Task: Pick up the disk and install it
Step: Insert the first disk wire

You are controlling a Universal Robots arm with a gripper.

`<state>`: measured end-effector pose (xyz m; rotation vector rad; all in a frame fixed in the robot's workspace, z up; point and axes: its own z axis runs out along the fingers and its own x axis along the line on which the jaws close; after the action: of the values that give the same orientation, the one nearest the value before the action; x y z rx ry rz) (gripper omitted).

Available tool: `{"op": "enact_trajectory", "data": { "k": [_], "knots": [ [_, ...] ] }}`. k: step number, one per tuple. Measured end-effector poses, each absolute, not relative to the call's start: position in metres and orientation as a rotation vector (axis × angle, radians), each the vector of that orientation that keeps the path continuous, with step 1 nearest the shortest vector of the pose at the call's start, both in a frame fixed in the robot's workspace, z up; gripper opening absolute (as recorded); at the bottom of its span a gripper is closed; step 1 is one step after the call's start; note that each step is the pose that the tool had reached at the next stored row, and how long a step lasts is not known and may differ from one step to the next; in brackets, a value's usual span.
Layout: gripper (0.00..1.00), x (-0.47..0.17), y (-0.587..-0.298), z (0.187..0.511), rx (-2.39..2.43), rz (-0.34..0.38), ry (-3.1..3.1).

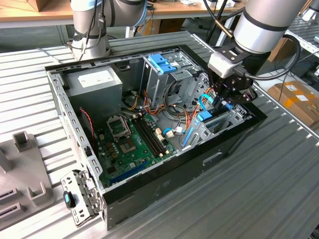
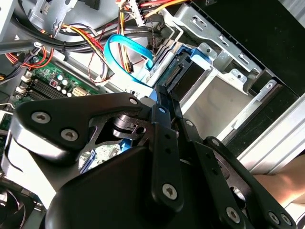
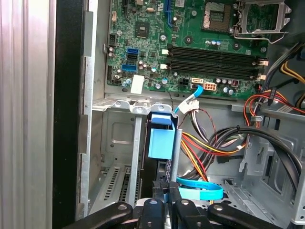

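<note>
The disk [image 1: 204, 118] stands on edge in the metal drive bay [image 1: 230, 118] at the end of the open computer case on the exterior view's right. Its light-blue tab [image 3: 161, 142] and blue carrier rail show in the first wrist view. In the second wrist view its grey body [image 2: 188, 78] sits between the bay walls [image 2: 214, 90]. My gripper [image 1: 223, 102] reaches down into the bay, and its black fingers [image 3: 164, 191] are closed together on the disk's end edge [image 2: 163, 93].
A tall metal cage with a blue top [image 1: 162, 64] stands just beside the bay. Blue flat cables [image 2: 124, 52] and coloured wire bundles [image 3: 205, 148] lie close to the gripper. The motherboard [image 1: 129, 139] covers part of the case floor. A second arm's base [image 1: 89, 35] stands behind the case.
</note>
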<state>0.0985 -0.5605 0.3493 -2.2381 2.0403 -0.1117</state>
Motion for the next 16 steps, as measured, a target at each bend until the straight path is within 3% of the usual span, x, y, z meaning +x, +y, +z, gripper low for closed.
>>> {"op": "enact_trajectory", "data": {
  "k": [16],
  "knots": [
    [0.16, 0.0985, -0.5631, 0.3390, -2.230, -0.113, 2.050]
  ]
}}
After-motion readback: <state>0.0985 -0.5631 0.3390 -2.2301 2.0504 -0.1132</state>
